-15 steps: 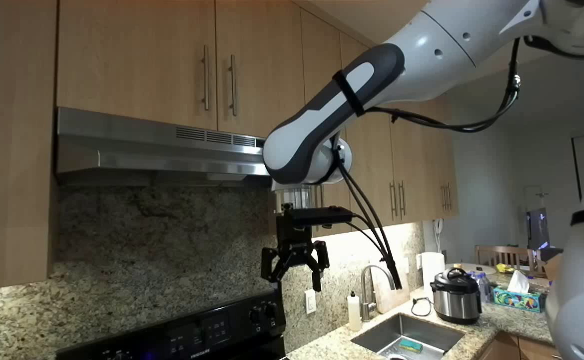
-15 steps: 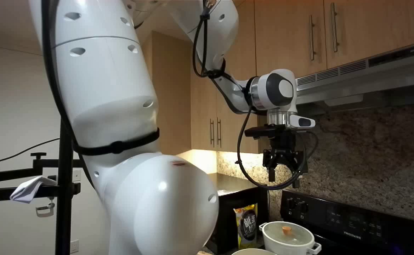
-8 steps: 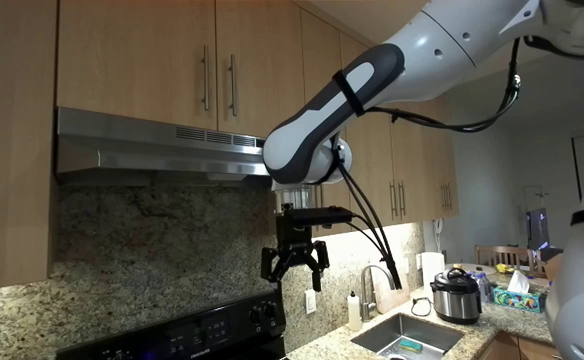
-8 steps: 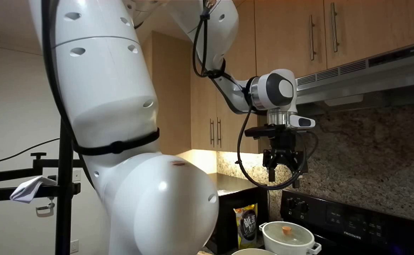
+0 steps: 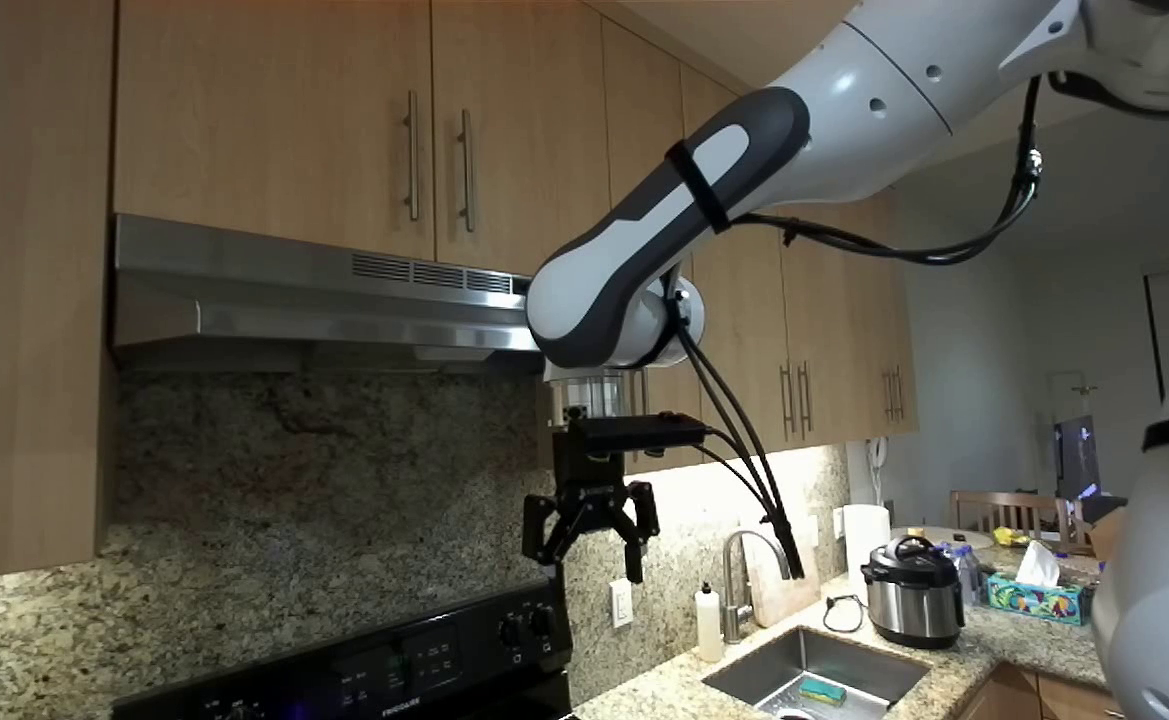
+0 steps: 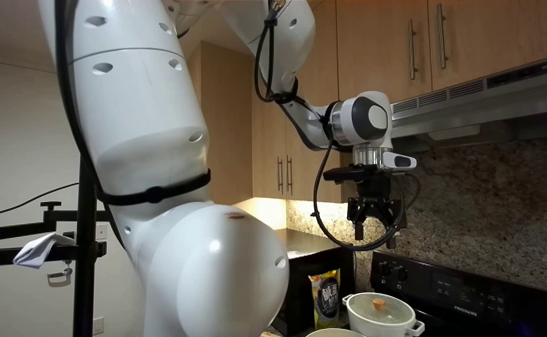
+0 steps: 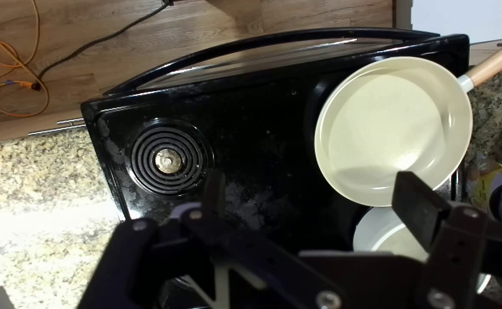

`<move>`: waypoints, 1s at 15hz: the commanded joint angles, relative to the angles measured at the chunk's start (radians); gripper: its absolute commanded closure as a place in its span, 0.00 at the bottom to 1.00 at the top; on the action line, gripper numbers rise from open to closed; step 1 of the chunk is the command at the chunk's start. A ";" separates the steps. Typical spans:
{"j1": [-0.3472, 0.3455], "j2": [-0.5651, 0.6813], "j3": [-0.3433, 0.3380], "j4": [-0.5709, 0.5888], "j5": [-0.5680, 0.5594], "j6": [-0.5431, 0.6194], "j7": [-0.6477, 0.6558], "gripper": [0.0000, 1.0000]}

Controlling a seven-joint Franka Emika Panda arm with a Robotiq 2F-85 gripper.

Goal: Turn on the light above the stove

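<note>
Light point(image 5: 452, 353): one dull, pale panel under the hood point(image 5: 324, 310), visible to me in both exterior views. Control strip point(image 6: 528, 71): dark, set in the hood's front. Cabinets point(image 5: 274, 120): wood, directly above the hood. Gripper point(image 6: 375, 236), mine: lower than the hood, apart from the light, pointing down above the stove point(image 7: 259, 128), fingers point(image 6: 359, 230) spread wide. On the stove: a coil burner point(image 7: 168, 159); one cream pan point(image 7: 388, 124), wooden-handled; one white pot point(image 6: 381, 325), lidded, partly hidden in my wrist view. Bag point(image 6: 327, 302): upright, near the pot. Sink point(image 5: 849, 655): in the counter point(image 5: 669, 690), a sponge point(image 5: 822, 690) inside.
</note>
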State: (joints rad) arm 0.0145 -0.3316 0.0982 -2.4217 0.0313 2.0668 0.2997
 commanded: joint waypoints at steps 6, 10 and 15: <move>0.001 0.000 -0.002 0.001 0.000 -0.002 0.000 0.00; 0.005 0.014 0.000 0.017 0.015 -0.011 0.012 0.00; 0.005 0.041 0.012 0.095 -0.004 -0.038 0.031 0.00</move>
State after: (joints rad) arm 0.0173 -0.3220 0.1002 -2.3893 0.0313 2.0629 0.2998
